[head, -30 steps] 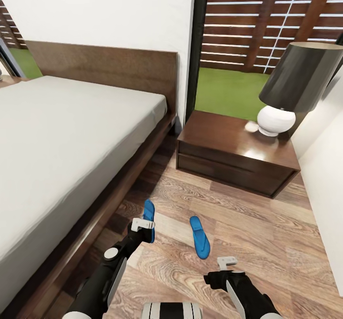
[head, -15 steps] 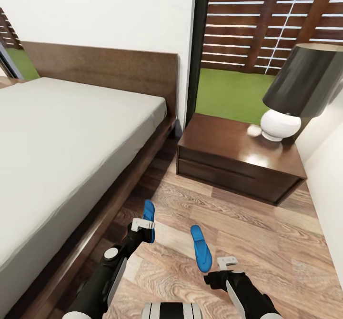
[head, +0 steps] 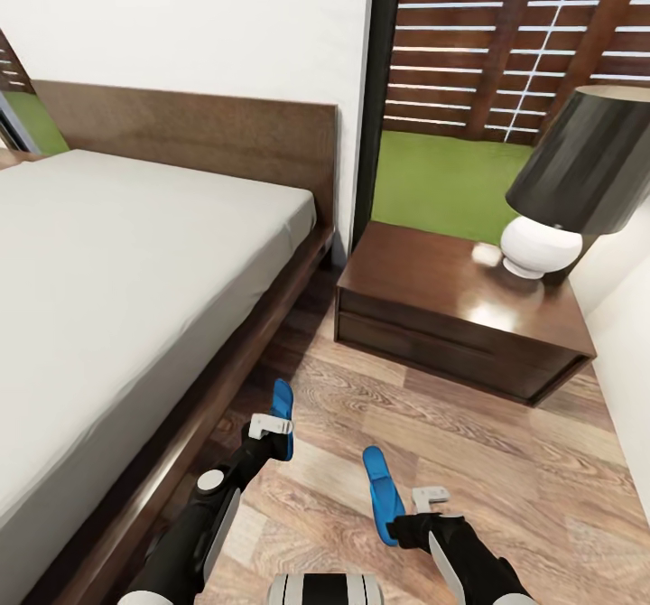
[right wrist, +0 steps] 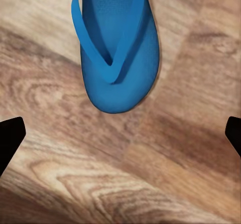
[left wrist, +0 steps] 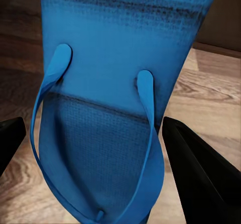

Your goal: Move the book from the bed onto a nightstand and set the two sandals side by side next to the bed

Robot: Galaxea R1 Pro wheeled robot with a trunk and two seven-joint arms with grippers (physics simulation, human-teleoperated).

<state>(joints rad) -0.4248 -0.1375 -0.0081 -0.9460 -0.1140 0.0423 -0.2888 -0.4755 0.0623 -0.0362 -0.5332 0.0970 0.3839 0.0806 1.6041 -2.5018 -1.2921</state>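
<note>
The left gripper [head: 275, 433] is shut on one blue sandal [head: 283, 406], held off the wood floor beside the bed [head: 135, 253]; up close, this sandal [left wrist: 105, 83] sits between the dark fingers [left wrist: 201, 179]. The second blue sandal [head: 381, 492] lies flat on the floor just ahead of my right gripper [head: 426, 504]. That gripper [right wrist: 120, 133] is open, its fingers wide apart, with the sandal [right wrist: 118, 48] beyond them. The dark nightstand [head: 451, 298] stands past the sandals by the headboard. The book is out of view.
A lamp [head: 569, 181] with a black shade and white base occupies the nightstand's right part. A white wall [head: 623, 343] closes the right side. A dark-framed window [head: 375, 90] stands behind the nightstand. Wood floor [head: 506, 479] runs between the bed frame and the wall.
The whole view has shifted as the robot moved. The floor sandal now sits closer to my right gripper. The other sandal has stayed in my left gripper.
</note>
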